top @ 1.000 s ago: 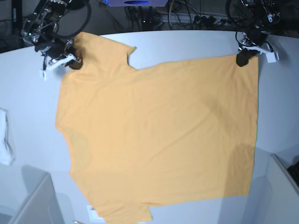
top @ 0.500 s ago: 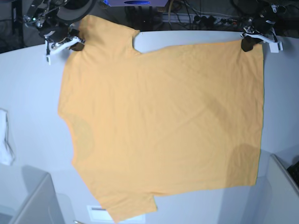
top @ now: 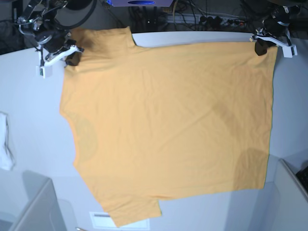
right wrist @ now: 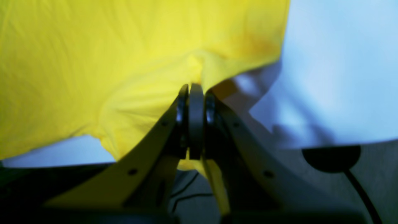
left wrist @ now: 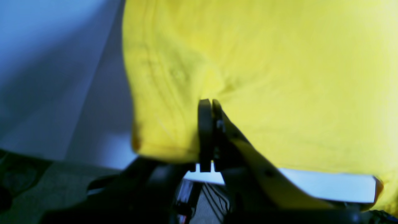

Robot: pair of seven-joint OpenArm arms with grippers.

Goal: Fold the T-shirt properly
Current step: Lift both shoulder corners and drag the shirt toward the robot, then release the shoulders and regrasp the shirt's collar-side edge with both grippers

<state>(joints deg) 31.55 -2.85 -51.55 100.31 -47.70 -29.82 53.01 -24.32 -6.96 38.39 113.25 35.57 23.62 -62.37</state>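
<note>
The T-shirt (top: pixel 168 125) is spread across most of the pale table (top: pixel 29 96) with its far edge held up in the air, plain orange-yellow side up, no lettering showing from the base view. It lies sideways: one short sleeve pokes out at the far left, the other sticks out at the near edge toward the left, and the straight hem runs down the right side. A few soft creases run diagonally through the middle, and there are darker shaded patches near the left sleeve seam and at the near right corner.

Both far corners are pinched. The right gripper (top: pixel 72 55) is at the far left of the base view, clamped tight on the shirt by the shoulder and sleeve. In its wrist view the jaws are pressed together with a little peak of yellow fabric (right wrist: pixel 124 62) bunched right at the tips (right wrist: pixel 192 90). The left gripper (top: pixel 262 47) is at the far right, at the far corner of the hem, also closed down on the cloth. Its wrist view shows the fingers (left wrist: pixel 209 107) squeezed together with the fabric (left wrist: pixel 279 77) puckering into them, and the hem stitching visible just to the left.

A small white cloth (top: pixel 5 142) sits at the left edge of the table, well apart from the shirt. A white label (top: pixel 103 219) peeks out from under the near sleeve. Cables clutter the background beyond the far edge.
</note>
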